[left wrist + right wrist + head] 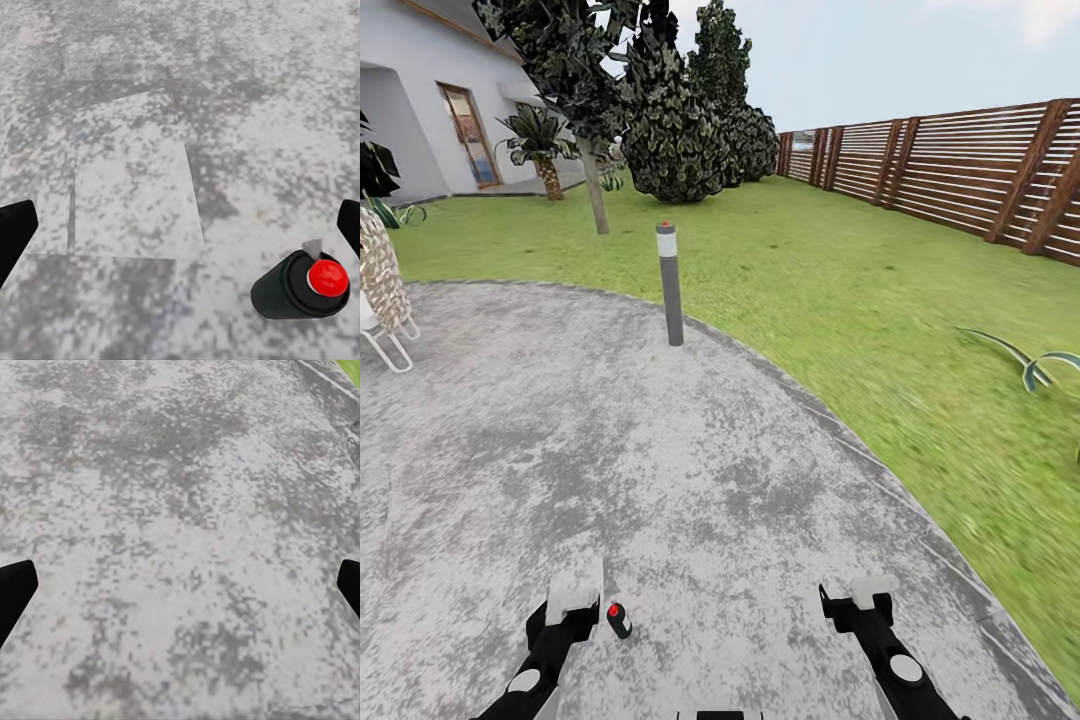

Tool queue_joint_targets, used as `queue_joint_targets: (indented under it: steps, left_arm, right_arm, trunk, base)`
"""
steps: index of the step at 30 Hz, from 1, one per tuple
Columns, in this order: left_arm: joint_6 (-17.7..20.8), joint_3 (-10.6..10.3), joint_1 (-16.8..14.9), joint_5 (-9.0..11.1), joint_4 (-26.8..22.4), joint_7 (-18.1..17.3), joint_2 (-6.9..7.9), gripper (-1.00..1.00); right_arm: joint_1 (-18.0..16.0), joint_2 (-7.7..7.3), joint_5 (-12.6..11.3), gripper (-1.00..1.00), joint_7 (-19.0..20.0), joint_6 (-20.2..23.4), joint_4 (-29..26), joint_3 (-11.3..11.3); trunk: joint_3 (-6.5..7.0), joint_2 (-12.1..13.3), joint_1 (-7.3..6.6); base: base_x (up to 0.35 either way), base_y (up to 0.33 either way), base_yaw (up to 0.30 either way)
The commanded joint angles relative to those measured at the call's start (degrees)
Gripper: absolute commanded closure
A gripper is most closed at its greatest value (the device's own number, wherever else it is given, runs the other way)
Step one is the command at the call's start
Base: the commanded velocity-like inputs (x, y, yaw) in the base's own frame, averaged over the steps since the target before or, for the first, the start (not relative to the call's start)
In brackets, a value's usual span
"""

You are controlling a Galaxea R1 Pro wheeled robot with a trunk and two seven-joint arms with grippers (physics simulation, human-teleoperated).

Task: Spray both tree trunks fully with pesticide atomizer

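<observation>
The pesticide atomizer (619, 620) lies on the grey paved floor, a small dark bottle with a red spot, just to the right of my left gripper (574, 592). In the left wrist view the atomizer (300, 286) sits off to one side of the open left gripper (180, 232), near one black fingertip (350, 225) and not between the fingers. My right gripper (872, 590) hangs open over bare paving, and its wrist view (180, 592) shows nothing between the fingers. The garden lawn (810, 270) lies beyond the paving. The trees are in view.
A grey bollard (670, 285) stands at the paving's far edge. A woven chair (380, 285) is at the left, and a house (430, 100) behind it. Dark shrubs (690, 120), a thin-stemmed dark tree (596, 190) and a short palm (542, 150) stand ahead. The slat fence (960, 170) bounds the right.
</observation>
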Motion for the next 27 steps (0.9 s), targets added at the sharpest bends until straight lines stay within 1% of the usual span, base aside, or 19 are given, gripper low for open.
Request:
queue_joint_targets:
  steps: [1,11,14,19,27]
  left_arm:
    - [0.0,0.0,0.0,0.0,0.0,0.0,0.0,-1.0]
    - [0.0,0.0,0.0,0.0,0.0,0.0,0.01,-1.0]
    - [0.0,0.0,0.0,0.0,0.0,0.0,0.0,-1.0]
    - [0.0,0.0,0.0,0.0,0.0,0.1,-0.01,-1.0]
    - [-0.1,0.0,0.0,0.0,0.0,0.1,-0.01,-1.0]
  right_arm:
    - [0.0,0.0,0.0,-1.0,0.0,0.0,0.0,0.0]
    - [0.0,-0.01,0.1,-1.0,0.1,-0.4,0.1,0.0]
    - [0.0,-0.01,0.1,-1.0,0.0,-0.4,0.1,0.0]
    - [0.0,-0.01,0.1,-1.0,0.0,-0.4,0.1,0.0]
    - [0.0,-0.01,0.1,-1.0,0.1,-0.4,0.1,0.0]
  trunk:
    - [0.0,0.0,0.0]
    - [0.0,0.0,0.0]
    - [0.0,0.0,0.0]
    - [0.0,0.0,0.0]
    - [0.0,0.0,0.0]
  base:
    - [0.0,0.0,0.0]
    - [0.021,-0.017,0.006]
    - [0.083,-0.176,0.138]
    - [0.048,-0.183,0.225]
    - [0.005,-0.026,0.047]
